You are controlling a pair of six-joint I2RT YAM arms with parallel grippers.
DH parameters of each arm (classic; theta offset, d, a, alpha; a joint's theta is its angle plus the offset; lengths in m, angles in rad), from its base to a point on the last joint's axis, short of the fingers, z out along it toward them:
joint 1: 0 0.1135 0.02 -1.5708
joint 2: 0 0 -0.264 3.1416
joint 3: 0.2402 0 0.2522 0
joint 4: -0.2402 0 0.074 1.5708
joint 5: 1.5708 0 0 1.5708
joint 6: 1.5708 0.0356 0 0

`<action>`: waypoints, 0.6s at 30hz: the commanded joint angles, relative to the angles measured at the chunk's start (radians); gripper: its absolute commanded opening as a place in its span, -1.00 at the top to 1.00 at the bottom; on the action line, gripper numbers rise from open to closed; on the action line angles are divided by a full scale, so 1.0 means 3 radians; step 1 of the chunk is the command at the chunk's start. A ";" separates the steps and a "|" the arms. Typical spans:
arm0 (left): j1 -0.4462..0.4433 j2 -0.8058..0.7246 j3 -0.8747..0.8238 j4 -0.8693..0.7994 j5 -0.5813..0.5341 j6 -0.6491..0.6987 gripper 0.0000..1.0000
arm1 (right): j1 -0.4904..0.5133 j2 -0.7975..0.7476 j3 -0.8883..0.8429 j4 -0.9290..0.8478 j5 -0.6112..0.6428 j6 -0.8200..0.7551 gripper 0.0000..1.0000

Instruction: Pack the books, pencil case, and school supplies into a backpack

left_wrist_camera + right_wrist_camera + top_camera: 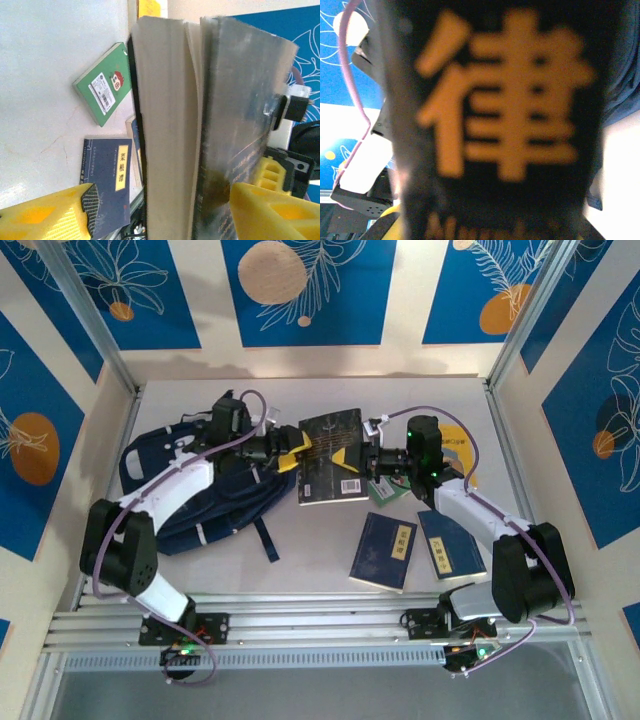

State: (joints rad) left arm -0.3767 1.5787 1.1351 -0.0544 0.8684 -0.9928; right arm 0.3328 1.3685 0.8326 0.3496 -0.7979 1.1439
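The black book (330, 455) is held up just beside the backpack (148, 455), clamped at one end by the right gripper (380, 460) while the left gripper (290, 447) stands open astride it, so the one-sided hold could let it sag, twist or slip.

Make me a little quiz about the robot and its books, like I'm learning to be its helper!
1. True or false: the left gripper is open, with the black book between its jaws.
2. How many navy books lie on the table? A one, B two, C four.
3. Fill in: the backpack lies on the robot's ___ side.
Key: 1 true; 2 B; 3 left.
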 commanded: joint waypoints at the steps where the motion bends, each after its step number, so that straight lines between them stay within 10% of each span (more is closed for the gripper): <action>1: -0.0079 0.0078 -0.0032 0.0548 0.0162 -0.0306 -0.36 | 0.0033 -0.0109 0.0025 0.0368 -0.0140 0.0148 1.00; 10: -0.0094 0.0038 0.0028 0.0907 0.0161 -0.0598 -0.17 | 0.0056 -0.0063 -0.0052 0.0392 -0.0062 0.0155 1.00; 18: -0.0092 -0.0036 -0.0057 0.1245 0.0139 -0.0803 0.59 | 0.0023 -0.0068 -0.0014 0.0113 0.0041 -0.0040 1.00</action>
State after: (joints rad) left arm -0.3981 1.5982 1.1297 0.2356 0.8993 -1.2057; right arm 0.3389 1.3689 0.8204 0.3893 -0.7704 1.1732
